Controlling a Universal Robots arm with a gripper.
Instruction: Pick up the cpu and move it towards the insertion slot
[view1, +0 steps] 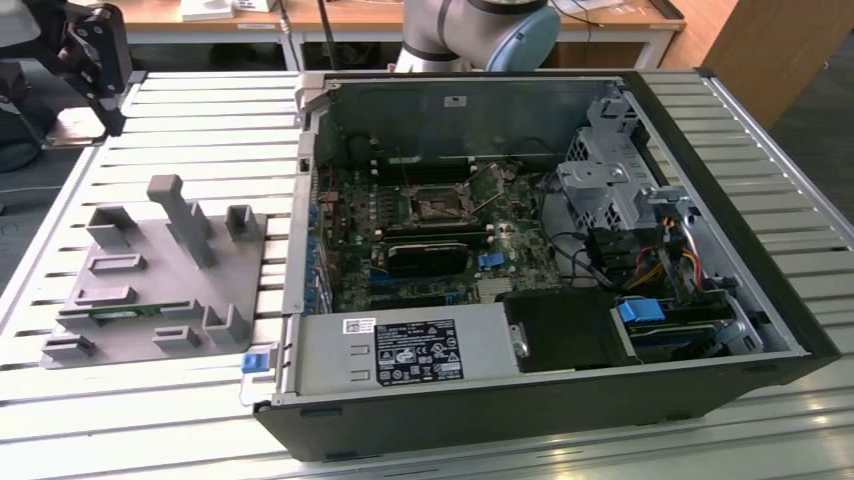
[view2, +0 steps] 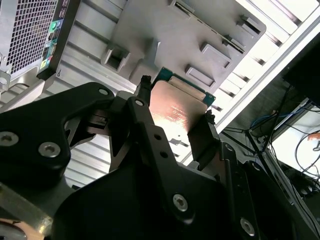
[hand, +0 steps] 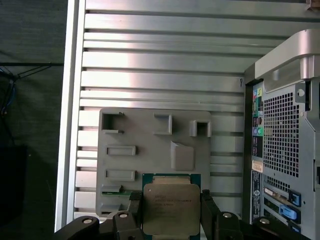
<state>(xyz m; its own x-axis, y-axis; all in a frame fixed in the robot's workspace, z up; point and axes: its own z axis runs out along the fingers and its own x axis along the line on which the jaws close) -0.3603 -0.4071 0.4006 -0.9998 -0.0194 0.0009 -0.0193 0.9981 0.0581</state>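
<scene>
Showing a silvery metal top and green rim on the cpu (hand: 171, 209), gripped between the black gripper (hand: 171, 216) fingers (hand: 135, 210); lying matte grey, the plastic fixture (hand: 150, 145) on the ribbed silver table (hand: 160, 60); lying on its side black and silver, the computer case (view1: 747, 250), with a dark insertion slot (view1: 437, 208).

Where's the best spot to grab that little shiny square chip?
By two opposite thin edges, coming from straight above its flat face. The small flat square cpu with the silvery metal top is thin and broad, so only its sides offer a hold. In both wrist views the black gripper has its jaws on two opposite edges, above the grey plastic fixture.
</scene>
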